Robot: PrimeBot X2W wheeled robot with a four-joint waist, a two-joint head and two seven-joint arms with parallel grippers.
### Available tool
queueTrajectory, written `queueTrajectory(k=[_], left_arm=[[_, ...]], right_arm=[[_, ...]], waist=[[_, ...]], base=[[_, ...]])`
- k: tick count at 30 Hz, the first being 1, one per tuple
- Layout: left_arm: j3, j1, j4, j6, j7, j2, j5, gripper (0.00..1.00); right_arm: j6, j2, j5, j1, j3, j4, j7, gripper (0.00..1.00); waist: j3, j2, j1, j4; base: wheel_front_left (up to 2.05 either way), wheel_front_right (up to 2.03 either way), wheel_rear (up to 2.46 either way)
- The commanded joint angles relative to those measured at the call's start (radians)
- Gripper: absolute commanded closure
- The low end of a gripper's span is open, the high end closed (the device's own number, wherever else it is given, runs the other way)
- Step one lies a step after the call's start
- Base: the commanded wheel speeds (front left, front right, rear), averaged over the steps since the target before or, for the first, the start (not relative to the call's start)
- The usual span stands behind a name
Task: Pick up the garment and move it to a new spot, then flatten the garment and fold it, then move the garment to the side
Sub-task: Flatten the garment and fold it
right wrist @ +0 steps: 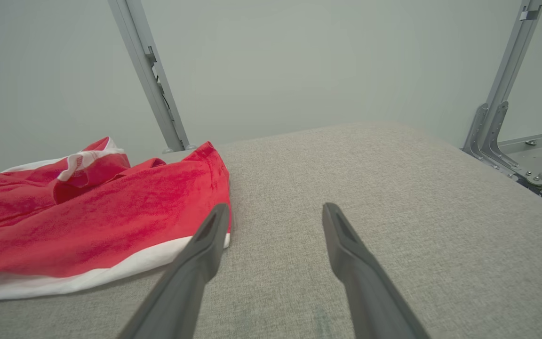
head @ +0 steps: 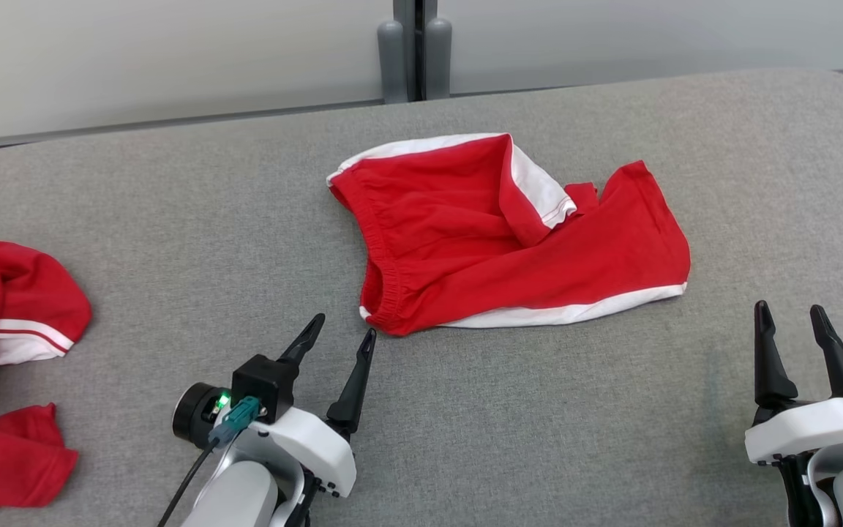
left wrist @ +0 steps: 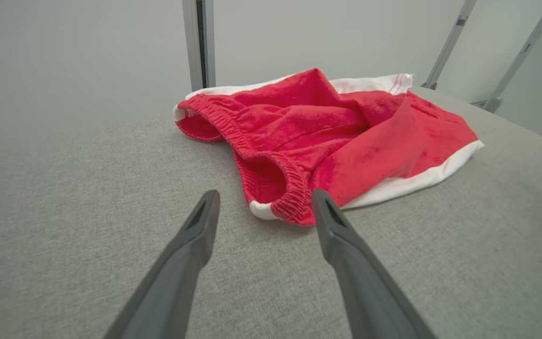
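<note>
Centres on a pair of soft red knit shorts [head: 509,241] with white trim, lying rumpled near the middle of the grey fabric-covered table [head: 173,190], gathered waistband toward the left and a leg flopped back over the body to bare its white edge. Looks light, limp and unlikely to slide on the woven cover; probably sags and bunches once lifted, so calls for two holds kept well apart to stay spread. Seems best taken at the thick elastic waistband [left wrist: 294,186], the firmest fold to pinch, with a second hold at the white-hemmed leg corner [head: 674,289] on the right. Shows the left gripper [head: 343,326] with its two dark fingers spread wide and empty, tips just beside the near end of that waistband, seemingly not touching it. Shows the right gripper [head: 788,307] likewise spread and empty, low at the right, apart from the hem corner. Leaves other red-and-white clothing [head: 12,307] bunched at the table's left edge. Reads as the very start: nothing lifted yet.
</note>
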Motion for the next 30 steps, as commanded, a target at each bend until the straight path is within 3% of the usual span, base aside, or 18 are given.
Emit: queueTrajectory(k=[1,5,13,20,30], left_arm=[[-0.015,-0.036,0.036,-0.017,0.000,0.012,0.022,0.00],[-0.063,-0.106,0.145,-0.045,0.000,0.037,0.065,0.00],[-0.051,-0.169,0.221,-0.056,0.000,0.029,0.047,0.00],[-0.036,-0.198,0.241,-0.072,0.000,0.009,0.004,0.00],[-0.037,-0.213,0.217,-0.073,0.000,0.007,0.050,0.00]], right_arm=[[0.000,0.004,-0.005,-0.007,-0.004,-0.004,-0.006,0.00],[0.000,0.017,-0.013,-0.017,-0.013,0.004,-0.006,0.00],[0.000,0.027,-0.020,-0.033,-0.009,0.011,-0.006,0.00],[0.000,0.031,-0.024,-0.044,-0.007,0.024,-0.006,0.00],[0.000,0.037,-0.028,-0.051,-0.008,0.038,-0.006,0.00]], waist=[[0.021,0.0000,0.0000,-0.012],[0.050,0.0000,0.0000,-0.028],[0.074,0.0000,0.0000,-0.050],[0.082,0.0000,0.0000,-0.067],[0.087,0.0000,0.0000,-0.075]], base=[[0.00,0.00,0.00],[0.00,0.00,0.00],[0.00,0.00,0.00],[0.00,0.00,0.00],[0.00,0.00,0.00]])
